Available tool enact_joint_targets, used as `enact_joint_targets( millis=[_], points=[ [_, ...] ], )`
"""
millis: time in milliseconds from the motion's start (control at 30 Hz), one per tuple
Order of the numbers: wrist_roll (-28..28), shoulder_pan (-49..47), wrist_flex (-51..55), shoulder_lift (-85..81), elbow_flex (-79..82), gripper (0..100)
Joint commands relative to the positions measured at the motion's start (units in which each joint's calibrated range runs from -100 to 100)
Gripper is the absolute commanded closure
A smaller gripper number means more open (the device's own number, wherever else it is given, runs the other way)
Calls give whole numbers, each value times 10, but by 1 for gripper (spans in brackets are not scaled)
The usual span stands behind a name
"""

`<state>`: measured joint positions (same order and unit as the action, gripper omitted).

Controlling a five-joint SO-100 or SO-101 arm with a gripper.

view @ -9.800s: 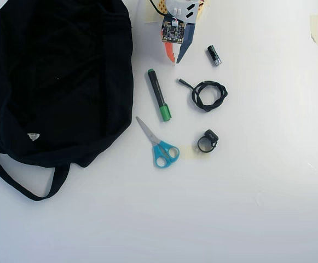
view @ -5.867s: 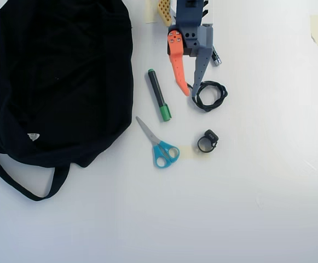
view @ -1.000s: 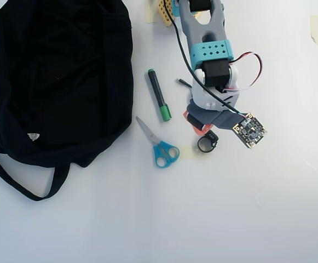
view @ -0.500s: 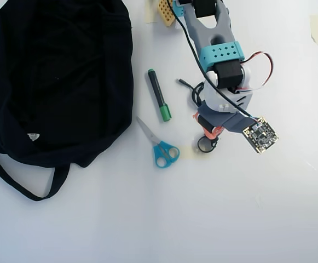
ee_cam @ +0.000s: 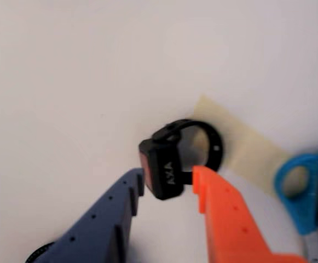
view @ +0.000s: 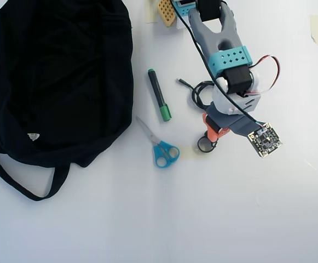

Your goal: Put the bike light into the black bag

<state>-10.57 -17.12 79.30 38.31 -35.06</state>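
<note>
Wrist view shows the two-finger gripper (ee_cam: 168, 183), one dark blue finger and one orange, set on either side of the bike light (ee_cam: 163, 169), a small black plastic block lettered in white with a round black strap loop behind it; the blue tip looks to touch the block, a thin gap shows at the orange tip, and the jaws are opening, not yet clamped. The light lies on the white table (view: 230, 219), beside a strip of pale tape (ee_cam: 246, 148). To do this step well, I judge the fingers should squeeze the block square across its sides, not the springy loop, and hold firm before lifting. Relative to the light in the overhead view, the blue-handled scissors (view: 163, 150) lie just to its left, a green-capped marker (view: 159, 94) farther up-left, and the large soft black fabric bag (view: 55, 76) well apart at the far left, mouth upward. The tabletop is plain, smooth and evenly lit.
</note>
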Motion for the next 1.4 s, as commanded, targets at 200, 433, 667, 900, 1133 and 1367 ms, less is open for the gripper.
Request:
enact_joint_targets(
  millis=[200, 433, 667, 900, 1133, 1367],
  points=[
    [-12, -15, -2, -1, -18, 87],
    [-12, -14, -14, 23, -24, 87],
    [-12, -14, -18, 28, -23, 85],
    [-11, -15, -18, 29, -19, 81],
    [-11, -12, -18, 34, -17, 80],
    [-11, -10, -18, 56, -23, 81]
  ],
)
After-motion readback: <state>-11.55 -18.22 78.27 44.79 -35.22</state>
